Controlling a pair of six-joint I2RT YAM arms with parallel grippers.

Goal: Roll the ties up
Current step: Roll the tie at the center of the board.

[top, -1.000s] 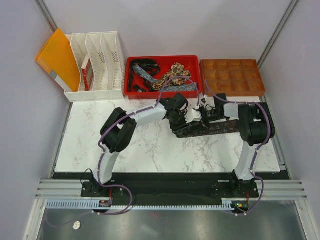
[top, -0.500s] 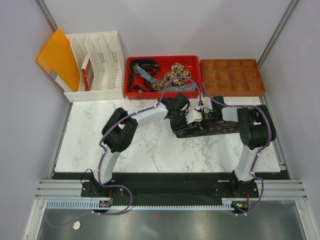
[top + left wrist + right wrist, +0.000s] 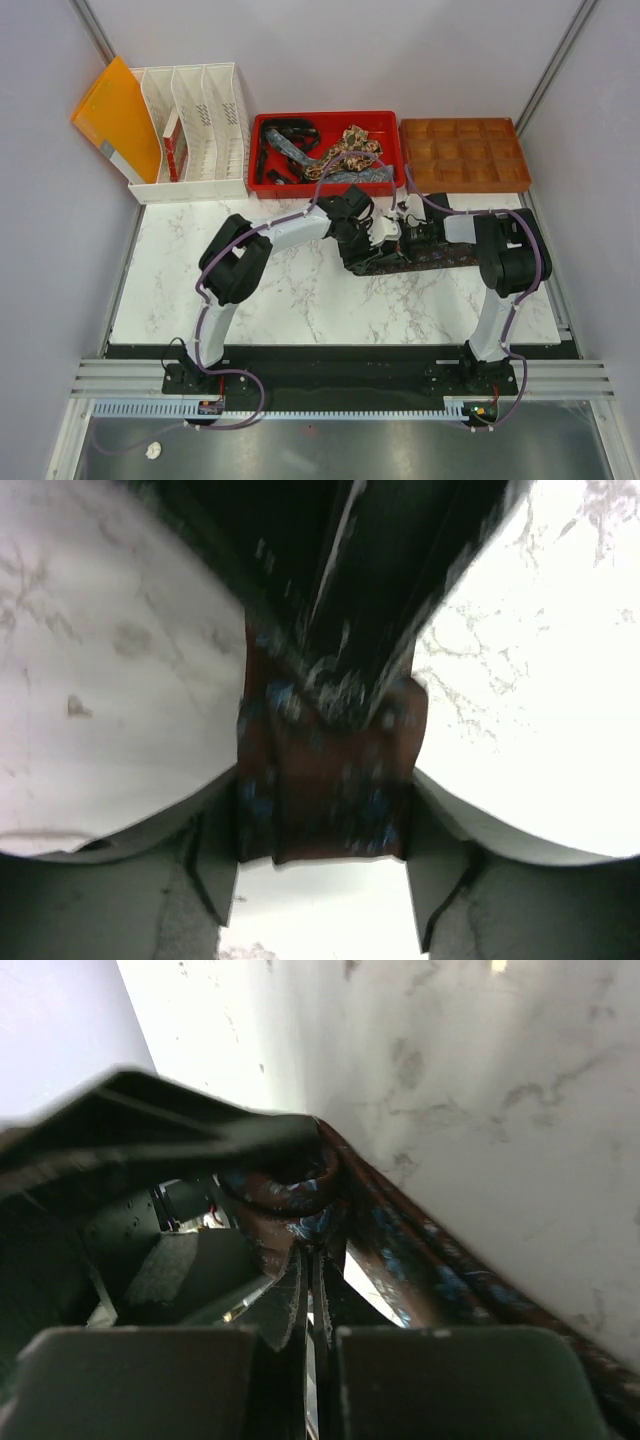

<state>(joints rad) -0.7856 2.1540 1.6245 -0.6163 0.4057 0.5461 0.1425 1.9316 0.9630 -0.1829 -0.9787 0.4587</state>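
One dark tie [image 3: 430,257] lies on the marble table [image 3: 250,300], its long axis running left–right across my overhead view, with its curled end where the grippers meet. The left gripper [image 3: 325,780] has its jaws apart, straddling the fabric's width. The right gripper [image 3: 312,1260] has its fingers closed together with the curl at their tips — I cannot tell whether cloth is pinched.

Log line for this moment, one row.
item: dark tie on table | left jaws: around tie, grip unclear | right jaws: shut beside tie
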